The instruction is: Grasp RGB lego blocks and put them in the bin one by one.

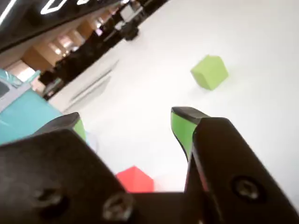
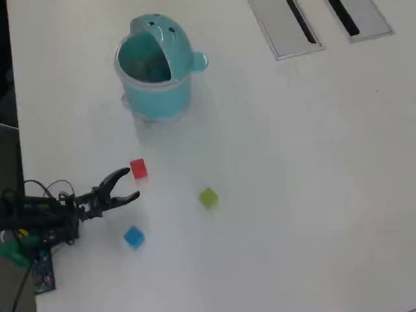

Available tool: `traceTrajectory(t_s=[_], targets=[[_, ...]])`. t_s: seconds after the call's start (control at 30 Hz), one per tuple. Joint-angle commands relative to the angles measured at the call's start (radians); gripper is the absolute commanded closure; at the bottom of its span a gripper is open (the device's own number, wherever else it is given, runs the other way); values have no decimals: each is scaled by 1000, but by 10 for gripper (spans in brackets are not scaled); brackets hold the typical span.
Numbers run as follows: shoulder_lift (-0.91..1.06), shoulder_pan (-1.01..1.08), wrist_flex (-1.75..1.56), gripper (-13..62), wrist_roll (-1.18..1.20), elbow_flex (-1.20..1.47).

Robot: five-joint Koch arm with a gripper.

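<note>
In the overhead view the red block [image 2: 138, 169], the yellow-green block [image 2: 208, 197] and the blue block [image 2: 134, 237] lie apart on the white table. The teal bin [image 2: 154, 68] stands behind them with its lid flipped up. My gripper [image 2: 130, 184] is open and empty, its upper finger tip close beside the red block. In the wrist view the red block [image 1: 135, 179] lies low between the spread green-padded jaws of the gripper [image 1: 128, 121]. The yellow-green block [image 1: 210, 71] sits farther off to the right, and the bin [image 1: 23, 112] shows at the left edge. The blue block is out of the wrist view.
Two grey slotted panels [image 2: 286, 26] [image 2: 361, 19] are set into the table at the far right of the overhead view. The arm's base and cables [image 2: 32, 221] sit at the left table edge. One panel [image 1: 88, 86] also shows in the wrist view.
</note>
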Motion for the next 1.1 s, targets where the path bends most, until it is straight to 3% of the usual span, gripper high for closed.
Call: traceTrajectory(t_s=[0.0,0.57,1.07], targets=[[69,-2,-153,156,-61,29],[71,-69,-179,165,-163,-81],[71,-250,-204,163,-494,-87]])
